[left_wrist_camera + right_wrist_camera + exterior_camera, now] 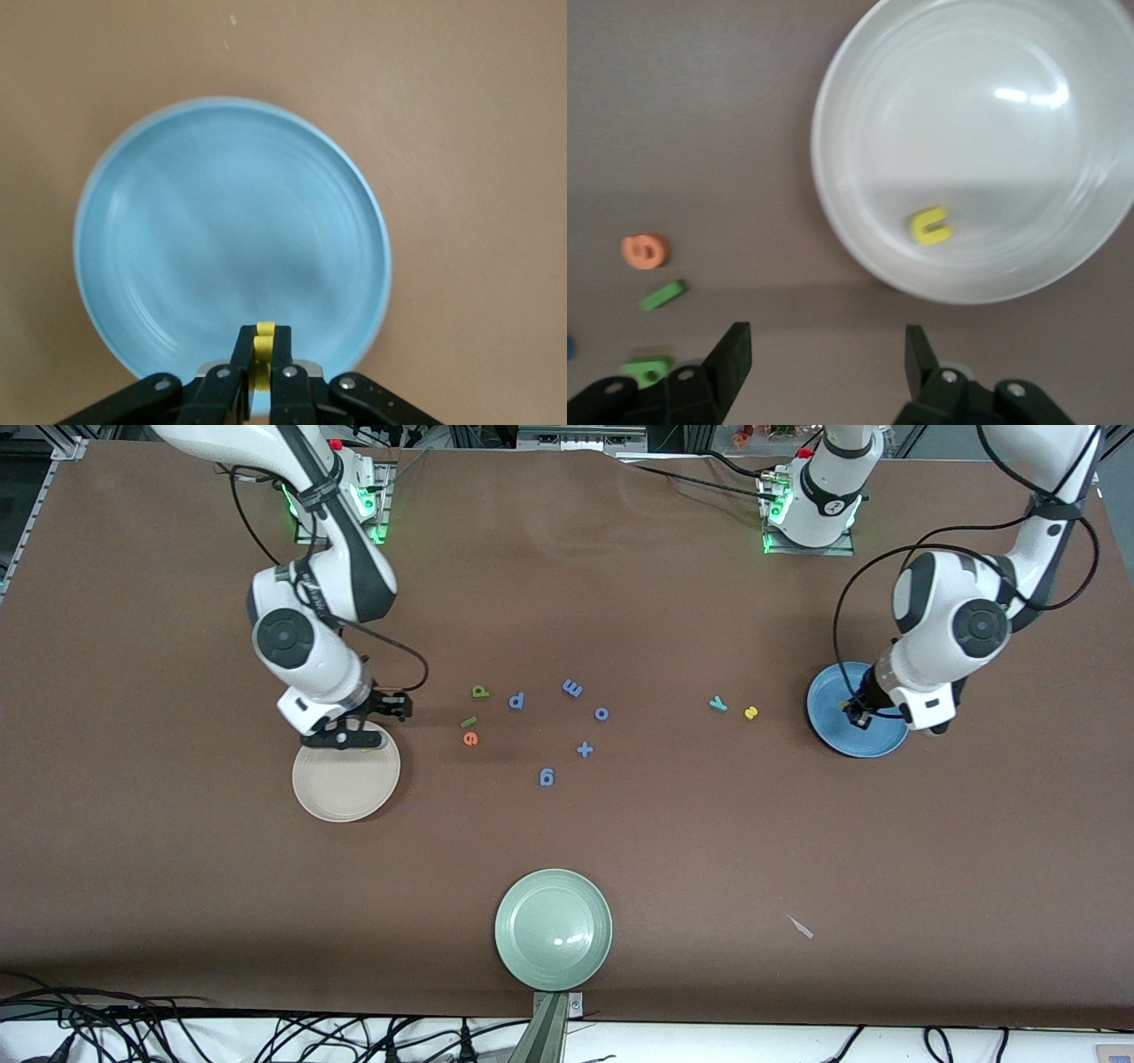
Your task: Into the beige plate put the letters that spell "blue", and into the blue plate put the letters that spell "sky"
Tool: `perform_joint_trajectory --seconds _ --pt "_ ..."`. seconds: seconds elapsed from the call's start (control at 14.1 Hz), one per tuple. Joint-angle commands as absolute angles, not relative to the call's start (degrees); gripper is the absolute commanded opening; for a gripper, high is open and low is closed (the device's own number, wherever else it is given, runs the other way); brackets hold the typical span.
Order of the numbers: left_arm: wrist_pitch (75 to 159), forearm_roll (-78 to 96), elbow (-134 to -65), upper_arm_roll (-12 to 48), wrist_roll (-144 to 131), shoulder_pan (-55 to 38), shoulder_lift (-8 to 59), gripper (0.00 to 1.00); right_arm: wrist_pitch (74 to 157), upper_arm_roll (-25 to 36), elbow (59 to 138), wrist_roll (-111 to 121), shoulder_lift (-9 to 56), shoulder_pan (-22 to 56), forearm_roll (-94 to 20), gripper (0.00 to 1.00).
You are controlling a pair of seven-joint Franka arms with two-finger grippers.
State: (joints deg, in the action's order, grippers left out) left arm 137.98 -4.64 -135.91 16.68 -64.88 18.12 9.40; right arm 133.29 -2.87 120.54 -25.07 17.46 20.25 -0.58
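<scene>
My left gripper [858, 713] [264, 332] hangs over the blue plate [873, 740] [221, 221], shut on a yellow foam letter [264, 343] seen edge on. My right gripper [350, 737] [828, 341] stands open and holds nothing, over the rim of the beige plate [341, 793] [833, 115] that lies on the left in the front view. The yellow "u" [932, 225] lies in that plate. Beside it on the table are the olive "b" [479, 690] [648, 368], green "l" [468, 722] [663, 294] and orange "e" [470, 738] [644, 251]. The teal "y" [718, 704] and yellow "s" [750, 712] lie near the blue plate.
Several blue letters [572, 687] and a blue plus sign [585, 749] are scattered mid-table. A pale green plate [554, 928] sits near the table's front edge, with a small pale scrap [801, 926] toward the left arm's end.
</scene>
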Motion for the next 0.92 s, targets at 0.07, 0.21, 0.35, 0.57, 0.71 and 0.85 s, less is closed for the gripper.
perform_joint_trajectory --seconds 0.07,0.21,0.35,0.57,0.71,0.85 --pt "137.4 -6.1 -136.4 17.3 -58.8 22.7 10.5 0.03 132.5 -4.7 117.1 -36.7 19.4 23.8 -0.8 0.78" --pt "137.6 -6.5 -137.2 17.2 -57.8 23.0 10.8 0.13 133.1 -4.7 115.8 -42.2 21.7 26.1 -0.8 0.78" --pt "137.9 -6.5 -137.3 17.3 -55.6 24.3 10.9 0.54 135.5 -4.7 116.5 -48.5 23.1 27.9 -0.9 0.78" --pt "137.6 -6.2 -137.0 18.0 -56.1 23.8 10.2 0.71 138.3 -4.8 117.1 -57.6 24.7 29.4 -0.9 0.78" --pt "137.7 -4.3 -136.3 20.8 -58.0 23.5 10.9 0.73 139.9 -4.8 117.2 -61.8 26.6 31.3 -0.9 0.78" --pt "138.0 -1.9 -135.9 24.1 -61.0 23.3 11.4 0.73 142.7 -4.8 118.0 -65.4 28.0 32.4 -0.9 0.78"
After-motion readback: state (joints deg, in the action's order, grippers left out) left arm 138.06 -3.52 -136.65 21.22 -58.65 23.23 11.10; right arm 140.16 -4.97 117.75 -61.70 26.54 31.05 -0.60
